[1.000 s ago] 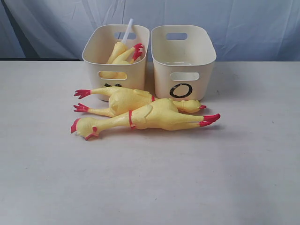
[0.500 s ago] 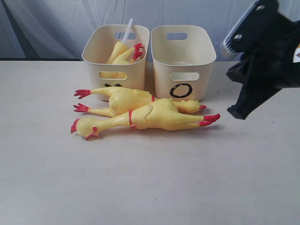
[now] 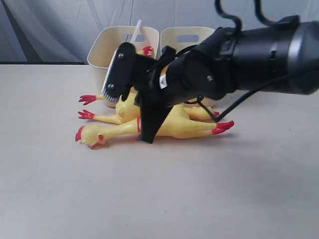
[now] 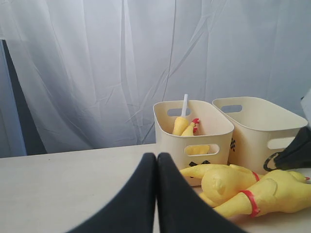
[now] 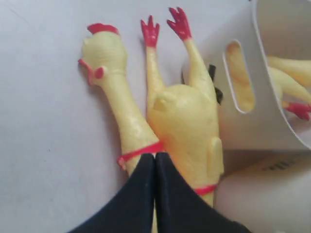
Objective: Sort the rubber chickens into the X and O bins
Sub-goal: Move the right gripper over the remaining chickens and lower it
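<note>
In the exterior view, 2 rubber chickens are seen lying side by side on the tabletop (image 3: 159,199), just in front of the 2 bins. The front chicken (image 3: 107,133) is laid with its head toward the left of the view. The back chicken (image 3: 105,118) is laid the other way, with its red feet there. The right claw (image 3: 147,138) is pointed down at the front chicken's red neck ring. The X bin (image 3: 99,50) and the O bin (image 3: 184,32) are partly hidden by the big black arm.

In the left wrist view, the left claw (image 4: 156,160) is clenched with nothing in it. It is held high over the tabletop, well apart from the chickens. Chicken pieces (image 4: 181,127) and a white tube (image 4: 184,104) are seen inside the X bin. Nothing is seen poking out of the O bin.

In the right wrist view, the right claw is clenched too, and nothing is held. Its tips are seen over the spot where the 2 chickens touch. No toy is touched yet.

It is judged that a pick of the front chicken is being started. The claw must first be opened, then lowered around the neck and closed. The O bin is likely meant for it.
</note>
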`<state>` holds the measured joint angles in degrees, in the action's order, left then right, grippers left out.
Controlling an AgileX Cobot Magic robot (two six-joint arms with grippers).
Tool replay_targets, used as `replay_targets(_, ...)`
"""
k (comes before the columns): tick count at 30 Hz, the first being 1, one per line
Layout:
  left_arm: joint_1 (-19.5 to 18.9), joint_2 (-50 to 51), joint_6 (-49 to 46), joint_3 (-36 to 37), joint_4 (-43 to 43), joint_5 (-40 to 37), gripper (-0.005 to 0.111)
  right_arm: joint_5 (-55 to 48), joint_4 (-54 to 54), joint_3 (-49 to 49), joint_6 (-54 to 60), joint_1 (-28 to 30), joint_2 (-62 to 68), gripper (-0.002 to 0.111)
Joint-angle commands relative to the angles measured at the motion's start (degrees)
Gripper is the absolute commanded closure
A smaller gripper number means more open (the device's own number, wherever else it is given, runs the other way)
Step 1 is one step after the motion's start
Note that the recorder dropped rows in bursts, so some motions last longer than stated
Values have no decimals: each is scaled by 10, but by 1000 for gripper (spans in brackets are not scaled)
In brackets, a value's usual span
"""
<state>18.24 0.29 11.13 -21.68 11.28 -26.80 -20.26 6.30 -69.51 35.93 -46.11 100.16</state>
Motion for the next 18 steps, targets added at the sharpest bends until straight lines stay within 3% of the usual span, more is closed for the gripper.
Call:
replay_targets(1,2,-3,2,1,-3,-2,107,5,84,-16,4,-43,51,109)
replay_targets(6,2,-3,2,1,-3,-2,107,7,169,-16,1,-67,88,106)
replay_targets(8,2,-3,2,1,-3,-2,107,25,179,-17,1,-70,101,92)
replay_targets(9,2,-3,2,1,-3,-2,107,45,178,-17,-1,-70,108,77)
replay_targets(12,2,-3,2,1,-3,-2,107,86,178,-17,-1,-70,116,61)
replay_targets(18,2,-3,3,1,-3,-3,107,93,192,-29,-1,-68,140,59)
